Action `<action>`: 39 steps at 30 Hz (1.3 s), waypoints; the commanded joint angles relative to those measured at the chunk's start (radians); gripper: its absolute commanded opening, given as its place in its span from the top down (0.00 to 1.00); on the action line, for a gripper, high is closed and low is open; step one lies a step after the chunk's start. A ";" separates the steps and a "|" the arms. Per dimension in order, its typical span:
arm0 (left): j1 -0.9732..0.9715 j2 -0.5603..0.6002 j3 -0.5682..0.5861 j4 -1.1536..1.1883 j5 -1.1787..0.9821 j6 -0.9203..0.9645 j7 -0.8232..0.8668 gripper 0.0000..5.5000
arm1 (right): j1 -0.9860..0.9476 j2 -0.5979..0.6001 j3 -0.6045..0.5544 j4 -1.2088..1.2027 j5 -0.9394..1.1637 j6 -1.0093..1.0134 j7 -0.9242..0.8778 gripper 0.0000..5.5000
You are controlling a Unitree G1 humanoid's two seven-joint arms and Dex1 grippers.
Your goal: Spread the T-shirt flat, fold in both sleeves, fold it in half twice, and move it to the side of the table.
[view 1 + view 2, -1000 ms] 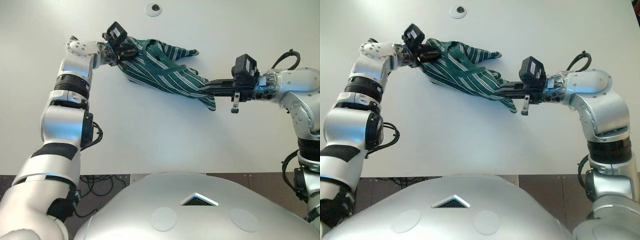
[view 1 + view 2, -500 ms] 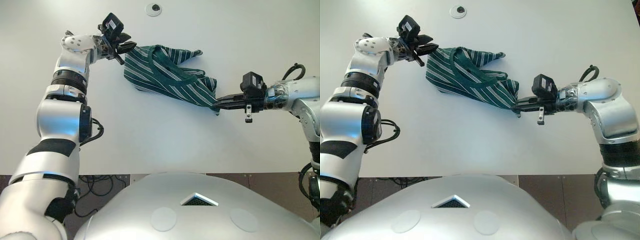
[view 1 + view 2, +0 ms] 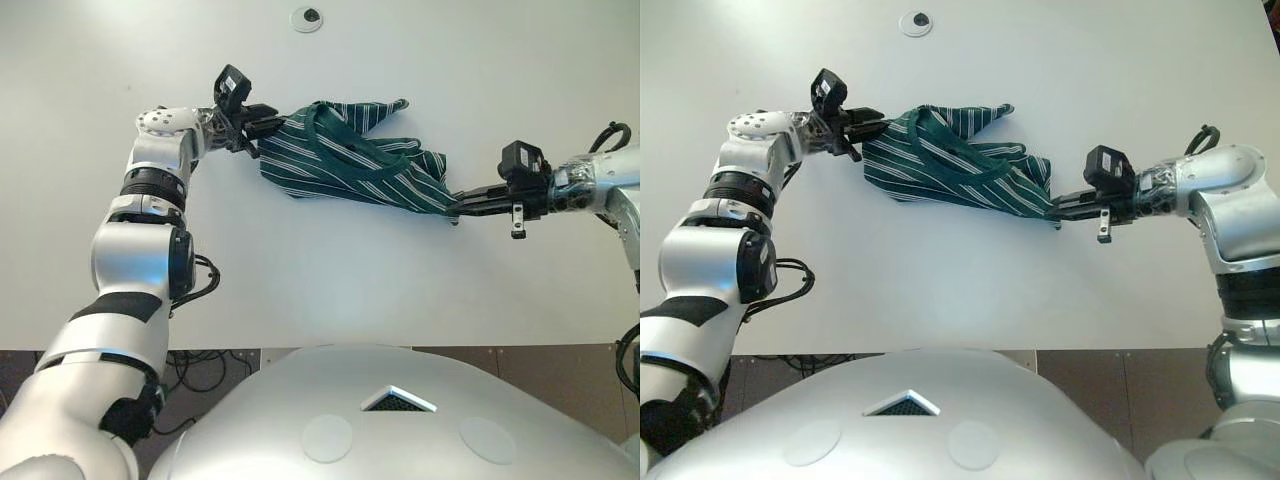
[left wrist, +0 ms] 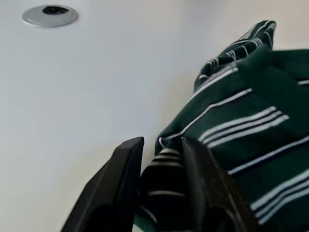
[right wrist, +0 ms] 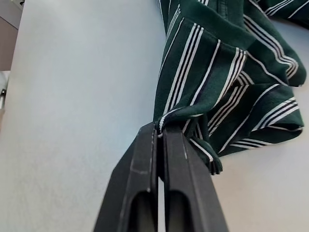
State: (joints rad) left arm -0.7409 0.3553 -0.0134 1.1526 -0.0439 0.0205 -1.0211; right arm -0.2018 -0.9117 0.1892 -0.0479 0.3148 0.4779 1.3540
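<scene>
step: spreading it out | striped T-shirt (image 3: 350, 165) bunched up, upper middle of frame on the table (image 3: 300, 280) | left gripper (image 3: 267, 127) clamped on one end, right gripper (image 3: 462, 204) pinched shut on the opposite hem | guessing that's so pulling apart flattens it

You get bright, even light across the white table (image 3: 300, 280); the T-shirt (image 3: 350, 170) casts only a faint, soft shadow.

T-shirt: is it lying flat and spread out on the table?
No, the T-shirt is bunched in folds, pinched at opposite ends by the left hand and right hand.
</scene>
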 commanded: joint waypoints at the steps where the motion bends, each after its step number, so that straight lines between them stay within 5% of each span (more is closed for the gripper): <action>1: 0.031 0.005 0.004 -0.044 -0.012 0.042 -0.034 0.82 | -0.033 0.017 0.018 0.014 -0.017 -0.010 -0.003 1.00; 6: 0.045 0.013 0.007 -0.080 -0.020 0.062 -0.043 0.97 | -0.048 0.023 0.026 0.033 -0.024 -0.021 -0.012 1.00; 10: 0.070 0.035 0.021 -0.160 -0.041 0.068 -0.058 1.00 | -0.057 0.041 0.018 0.047 -0.027 -0.029 -0.042 1.00; 17: 0.347 0.144 0.159 -0.870 -0.266 0.340 -0.049 1.00 | -0.118 0.143 -0.128 0.124 0.059 0.029 -0.193 1.00; 22: 0.292 0.136 0.248 -1.003 -0.314 0.402 0.135 1.00 | -0.252 0.254 -0.252 0.231 0.105 0.056 -0.379 1.00; 28: 0.071 0.148 0.252 -0.781 -0.229 0.295 0.347 1.00 | -0.473 0.371 -0.288 0.417 0.070 -0.020 -0.552 1.00; 39: -0.578 0.167 0.101 0.075 0.085 -0.099 0.632 1.00 | -1.108 0.537 -0.292 1.226 -0.161 -0.510 -0.917 1.00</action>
State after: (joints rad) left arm -1.2205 0.5048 0.1136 1.1505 -0.0061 -0.0439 -0.4248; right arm -1.1967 -0.3909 -0.0894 1.1058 0.1827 0.0283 0.4765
